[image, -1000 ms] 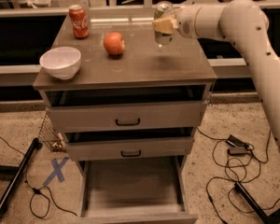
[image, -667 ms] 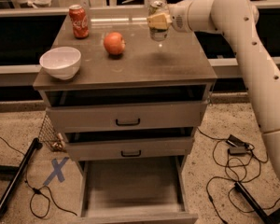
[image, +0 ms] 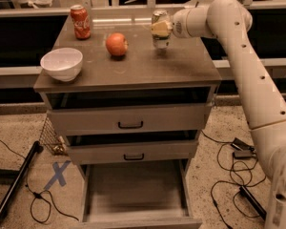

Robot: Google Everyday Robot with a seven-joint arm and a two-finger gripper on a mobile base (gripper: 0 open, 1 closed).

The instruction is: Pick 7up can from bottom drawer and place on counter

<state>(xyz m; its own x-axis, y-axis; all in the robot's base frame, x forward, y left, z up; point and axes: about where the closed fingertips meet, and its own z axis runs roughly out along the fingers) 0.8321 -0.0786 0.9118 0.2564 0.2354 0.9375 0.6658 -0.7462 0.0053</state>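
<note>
The 7up can, silver-green, stands upright over the back middle of the counter, its base at or just above the surface. My gripper reaches in from the right and is shut on the can around its middle. The bottom drawer is pulled open below, and its grey floor is bare.
A red Coca-Cola can stands at the counter's back left. An apple lies left of the 7up can, a white bowl at the front left. Two upper drawers stand slightly open. Cables and a black pole lie on the floor.
My gripper has carried the 7up can a little to the left and towards the back of the counter, closer to the apple.
</note>
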